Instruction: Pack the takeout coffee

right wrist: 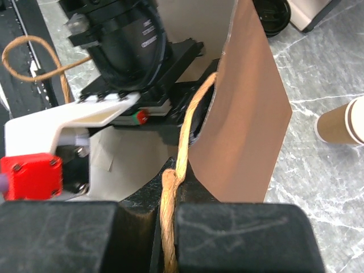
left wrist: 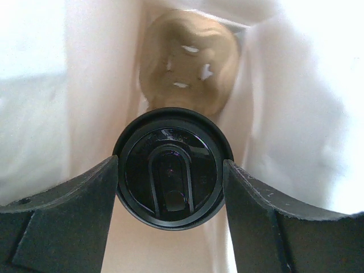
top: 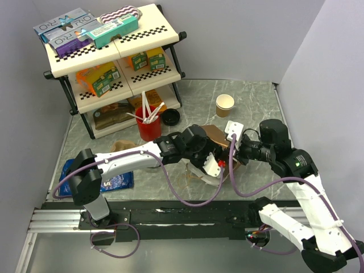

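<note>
1. black plastic tops the takeout coffee (left wrist: 170, 168), seen from above inside the brown paper bag (right wrist: 250, 114), which stands mid-worktop between the two arms.
2. left gripper (left wrist: 170, 170) is spread wide, its fingers (left wrist: 68, 216) pressed to opposite sides of the lid's rim, so it has the cup in hand. a blurred tan shape (left wrist: 187, 62) lies deeper in the bag, too soft to identify.
3. right gripper (right wrist: 168, 216) is closed tight on the bag's twine handle (right wrist: 182, 142), holding that side of the bag up.
4. handling, by judgement: a paper cup is light and its wall dents under a hard squeeze. the lid is stiffer but smooth and could pop off, and any liquid would spill if tipped. the safer hold looks to be on the sides just under the rim, kept upright.
5. worktop (top: 256, 96) has a grey-green marbled look. on it stand a lidless tan cup (top: 224, 105) far right, a red cup of white sticks (top: 149, 128) near the middle and a stocked shelf rack (top: 114, 62) far left, with plain pale walls around.
</note>
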Motion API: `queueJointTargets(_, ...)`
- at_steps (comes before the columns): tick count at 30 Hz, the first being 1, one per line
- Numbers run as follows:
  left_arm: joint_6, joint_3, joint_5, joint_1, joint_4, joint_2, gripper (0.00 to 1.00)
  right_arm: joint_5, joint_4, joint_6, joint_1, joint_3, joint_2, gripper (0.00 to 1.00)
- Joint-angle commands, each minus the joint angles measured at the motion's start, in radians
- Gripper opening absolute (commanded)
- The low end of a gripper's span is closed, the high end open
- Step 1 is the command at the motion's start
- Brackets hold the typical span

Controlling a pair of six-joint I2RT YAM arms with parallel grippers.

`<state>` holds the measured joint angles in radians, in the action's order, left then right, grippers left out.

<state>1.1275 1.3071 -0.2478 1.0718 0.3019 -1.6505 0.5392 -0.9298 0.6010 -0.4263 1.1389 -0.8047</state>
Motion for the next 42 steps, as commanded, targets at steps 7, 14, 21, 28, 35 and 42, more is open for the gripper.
queueJointTargets(7,-0.078,-0.014,-0.183,-0.072,-0.154,0.087,0.01,0.14,-0.095,0.003,0.021,0.076,-0.008,0.0)
queueJointTargets(14,-0.034,-0.109,-0.237,-0.072,-0.21,0.132,0.01,0.082,-0.095,0.023,0.032,0.104,-0.027,0.0)
queueJointTargets(21,-0.044,-0.118,-0.269,-0.092,-0.221,0.136,0.01,0.099,-0.119,0.032,0.052,0.125,-0.048,0.0)
queueJointTargets(28,-0.011,-0.126,-0.237,-0.095,-0.218,0.12,0.01,0.119,-0.138,0.048,0.077,0.128,-0.054,0.0)
queueJointTargets(35,0.089,-0.117,-0.219,-0.098,-0.164,0.095,0.01,0.177,-0.196,0.095,0.08,0.136,-0.047,0.0)
queueJointTargets(42,0.205,-0.118,-0.208,-0.099,-0.093,0.074,0.01,0.165,-0.21,0.135,0.078,0.142,-0.034,0.0)
